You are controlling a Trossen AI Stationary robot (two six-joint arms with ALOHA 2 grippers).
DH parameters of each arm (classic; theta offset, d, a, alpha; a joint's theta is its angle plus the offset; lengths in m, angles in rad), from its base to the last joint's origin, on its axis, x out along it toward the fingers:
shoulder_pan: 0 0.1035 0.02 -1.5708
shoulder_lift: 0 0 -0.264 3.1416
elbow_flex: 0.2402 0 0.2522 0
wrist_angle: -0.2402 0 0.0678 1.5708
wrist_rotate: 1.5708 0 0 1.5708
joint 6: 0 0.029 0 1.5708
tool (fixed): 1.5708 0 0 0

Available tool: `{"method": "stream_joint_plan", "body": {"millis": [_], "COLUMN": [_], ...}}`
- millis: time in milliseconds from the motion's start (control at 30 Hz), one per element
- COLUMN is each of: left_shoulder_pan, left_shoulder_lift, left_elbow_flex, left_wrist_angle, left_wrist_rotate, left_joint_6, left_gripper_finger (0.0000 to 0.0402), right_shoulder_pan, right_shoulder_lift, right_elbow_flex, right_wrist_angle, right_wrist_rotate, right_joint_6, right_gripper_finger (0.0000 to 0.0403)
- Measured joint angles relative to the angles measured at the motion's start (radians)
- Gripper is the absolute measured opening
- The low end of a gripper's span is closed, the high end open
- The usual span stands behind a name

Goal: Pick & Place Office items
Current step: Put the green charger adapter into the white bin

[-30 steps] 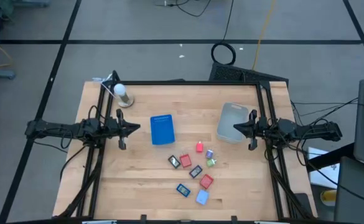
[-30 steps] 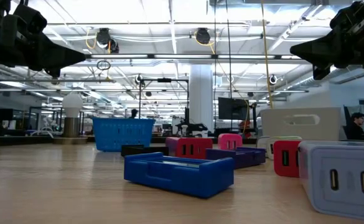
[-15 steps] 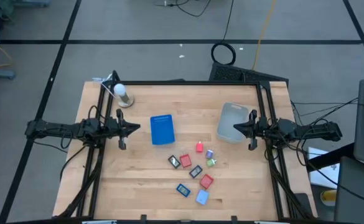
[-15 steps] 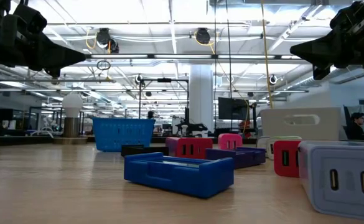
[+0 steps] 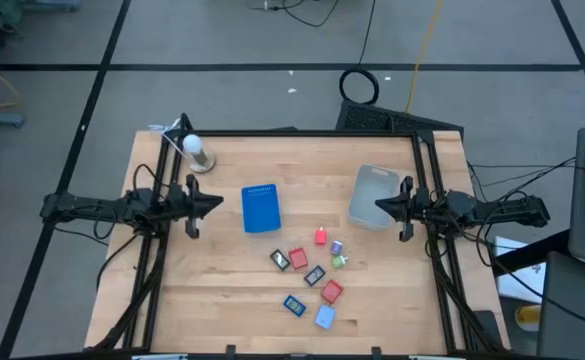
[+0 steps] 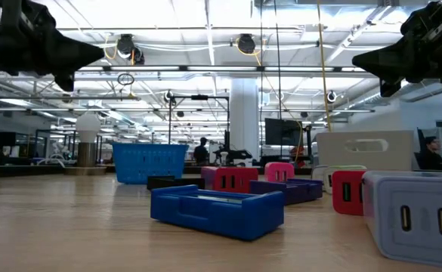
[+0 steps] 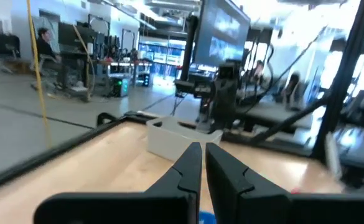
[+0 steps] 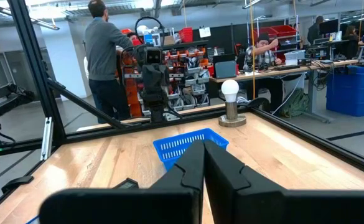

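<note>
Several thumb-sized office items lie flat on the wooden table near its front middle: dark grey (image 5: 279, 260), red (image 5: 298, 257), pink (image 5: 320, 237), purple (image 5: 336, 247), green (image 5: 339, 261), red (image 5: 331, 291), blue (image 5: 294, 304) and light blue (image 5: 324, 317). The low view shows the light blue piece (image 6: 217, 211) closest. My left gripper (image 5: 220, 204) (image 7: 203, 152) hangs shut above the table, left of the blue tray (image 5: 260, 208). My right gripper (image 5: 378, 207) (image 8: 204, 149) hangs shut over the right edge of the grey bin (image 5: 373, 195). Both are well clear of the items.
The blue tray stands left of centre and the translucent grey bin right of centre, both behind the items. A white bulb on a stand (image 5: 194, 150) sits at the far left corner. Black frame rails (image 5: 434, 190) run along the table's sides. People stand in the room beyond.
My left gripper has risen a little above the table, still shut. The right arm and all the items have stayed where they were.
</note>
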Motion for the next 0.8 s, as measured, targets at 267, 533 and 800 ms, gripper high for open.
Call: {"method": "stream_joint_plan", "body": {"millis": [267, 533, 800], "left_shoulder_pan": [0.000, 0.000, 0.000], "left_shoulder_lift": [0.000, 0.000, 0.001], "left_elbow_flex": [0.000, 0.000, 0.000], "left_wrist_angle": [0.019, 0.016, 0.012], "left_wrist_rotate": [0.009, 0.019, 0.059], "left_joint_6": [-0.081, -0.085, 0.004], "left_gripper_finger": [0.0026, 0.0026, 0.0026], "right_shoulder_pan": [0.000, 0.000, 0.000], "right_shoulder_lift": [0.000, 0.000, 0.000], "right_elbow_flex": [0.000, 0.000, 0.000], "right_wrist_angle": [0.000, 0.000, 0.000], "right_wrist_rotate": [0.000, 0.000, -0.003], "right_joint_6": [0.000, 0.000, 0.082], "right_gripper_finger": [0.0004, 0.0004, 0.0004]}}
